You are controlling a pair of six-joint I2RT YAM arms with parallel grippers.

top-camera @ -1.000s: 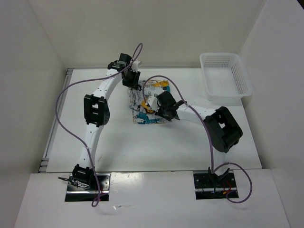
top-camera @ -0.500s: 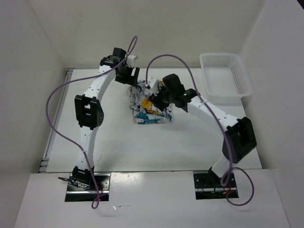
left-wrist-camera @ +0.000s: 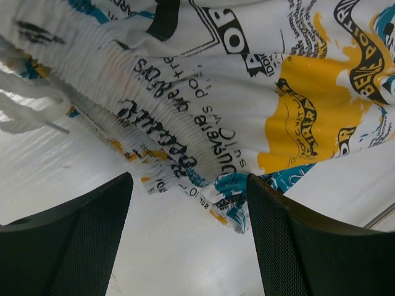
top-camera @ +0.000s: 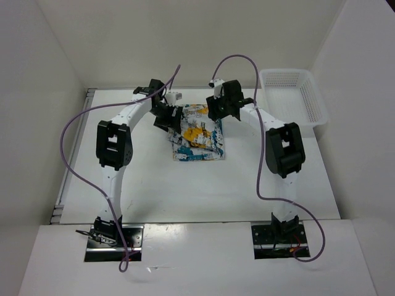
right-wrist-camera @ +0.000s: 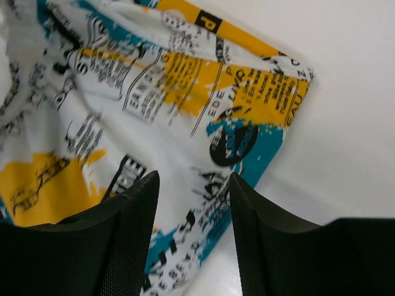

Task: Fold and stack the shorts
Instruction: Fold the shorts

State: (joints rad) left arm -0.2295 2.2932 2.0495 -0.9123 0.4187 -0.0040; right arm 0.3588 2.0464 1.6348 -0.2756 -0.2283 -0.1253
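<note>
Where the white surface (top-camera: 154, 185) runs between the two arms, we find the shorts (top-camera: 197, 137) lying as a flat, roughly rectangular bundle, towards the far side and well apart from the white mesh basket (top-camera: 295, 125) at the far right. We see the left pincer (left-wrist-camera: 188, 185) at the bundle's far left edge with its jaws spread wide and nothing between them; in the left wrist view only bare surface and the near hem of the fabric lie in the gap. We see the right pincer (right-wrist-camera: 192, 179) at the far right edge, jaws likewise apart and clamping nothing, with printed fabric visible below the gap. The left wrist view shows a gathered elastic waistband (left-wrist-camera: 129, 111) and a loose white drawstring (left-wrist-camera: 28, 114) at the left. As to writing, we read large outlined letters "OR" near the top of that view and an upside-down word that appears to be "Universe"; the script beside it is not legible. In the right wrist view we read a black square label with a yellow "P" and partial block lettering on the yellow patches, too fragmentary to make out.
</note>
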